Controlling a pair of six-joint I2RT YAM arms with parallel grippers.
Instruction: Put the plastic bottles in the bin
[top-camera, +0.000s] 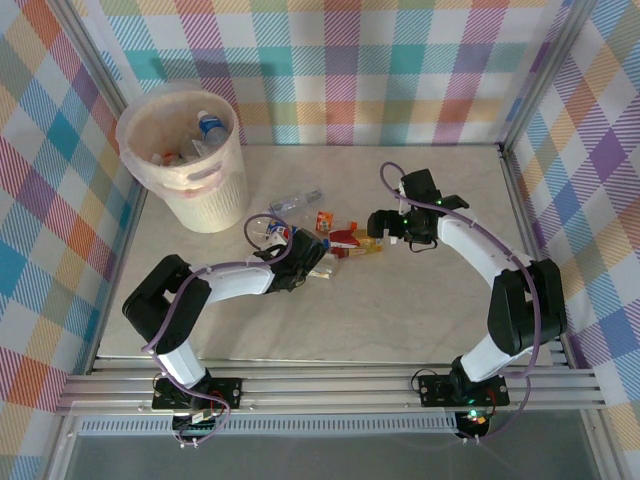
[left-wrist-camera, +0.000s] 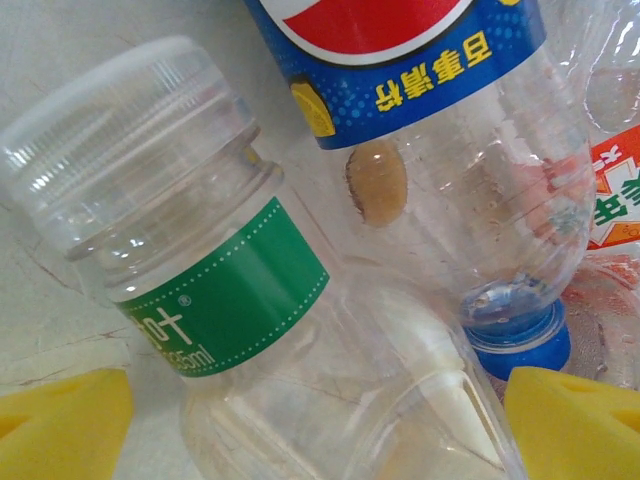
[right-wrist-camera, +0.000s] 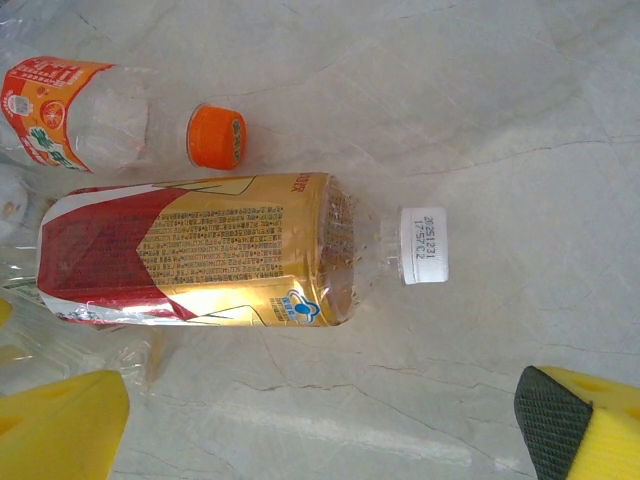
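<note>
Between the spread yellow pads (left-wrist-camera: 60, 425) of the left claw (left-wrist-camera: 320, 430): the green-labelled bottle (left-wrist-camera: 230, 290), just beside the blue-labelled bottle (left-wrist-camera: 450, 150) in the heap mid-counter (top-camera: 420, 320), well apart from the bin (top-camera: 210, 205) at the far left corner. Looks empty, light, thin-walled and slick, so probably buckles or squirts free under a hard pinch; better to close across the stiffer shoulder below the cap. Same handling for the gold-and-red bottle (right-wrist-camera: 200, 250) lying under the right claw (right-wrist-camera: 320, 425), also spread: grip mid-label.

Marbled table (top-camera: 400, 315), bin (top-camera: 207, 207), clustered plastic bottles (top-camera: 344, 238)
</note>
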